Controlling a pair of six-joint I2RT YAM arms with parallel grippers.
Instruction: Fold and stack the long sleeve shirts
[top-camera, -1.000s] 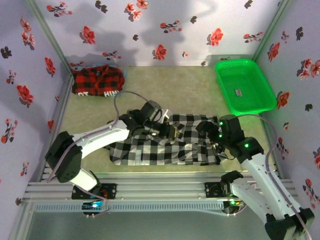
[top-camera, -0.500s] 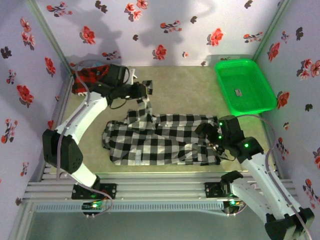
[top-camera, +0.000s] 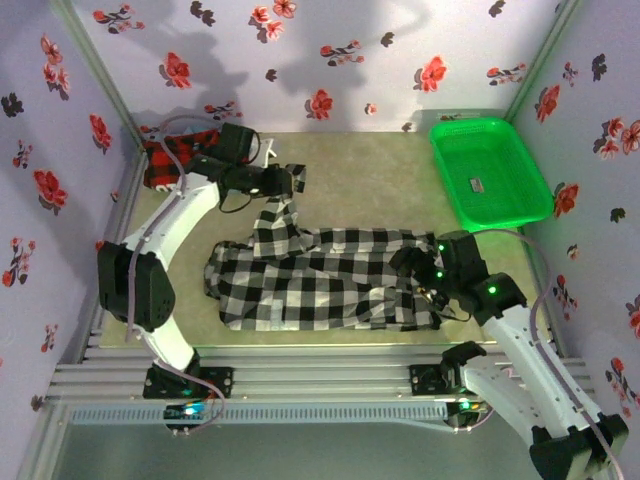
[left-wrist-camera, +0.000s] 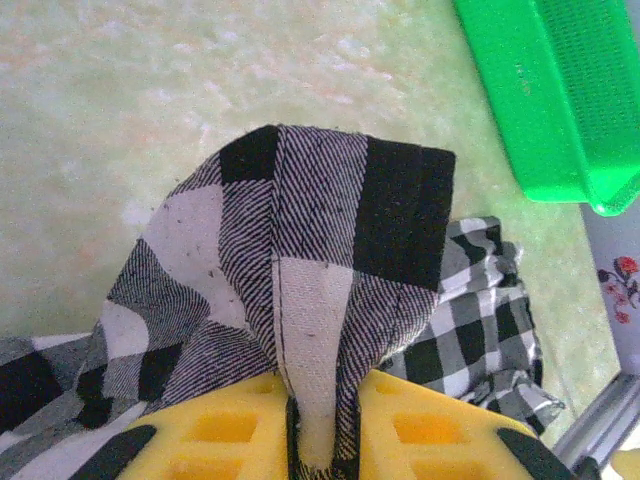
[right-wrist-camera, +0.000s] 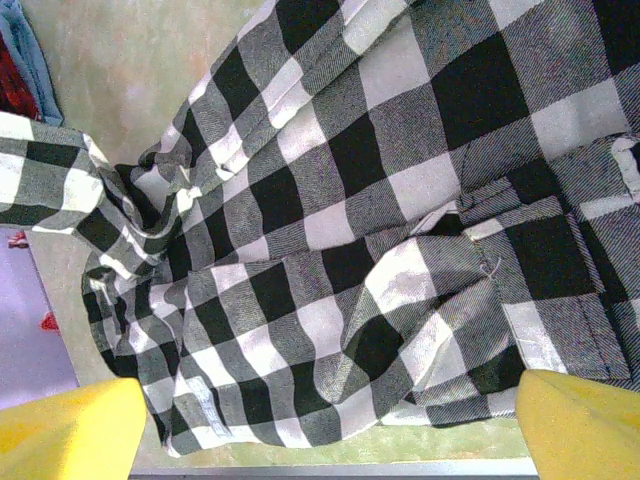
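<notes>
Pinching a sleeve of the black-and-white checked shirt (top-camera: 330, 285), your left gripper (top-camera: 289, 184) is lifting it toward the table's (top-camera: 380, 170) far left corner, having swung there from the shirt's middle. Your right gripper (top-camera: 415, 262) is hovering spread over its right end by the near edge. The red plaid shirt (top-camera: 160, 172) is lying folded in that corner; the black-and-white one is not folded yet.

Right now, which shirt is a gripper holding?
The black-and-white checked shirt: the left gripper pinches its cloth; the red plaid shirt lies free, far left.
</notes>
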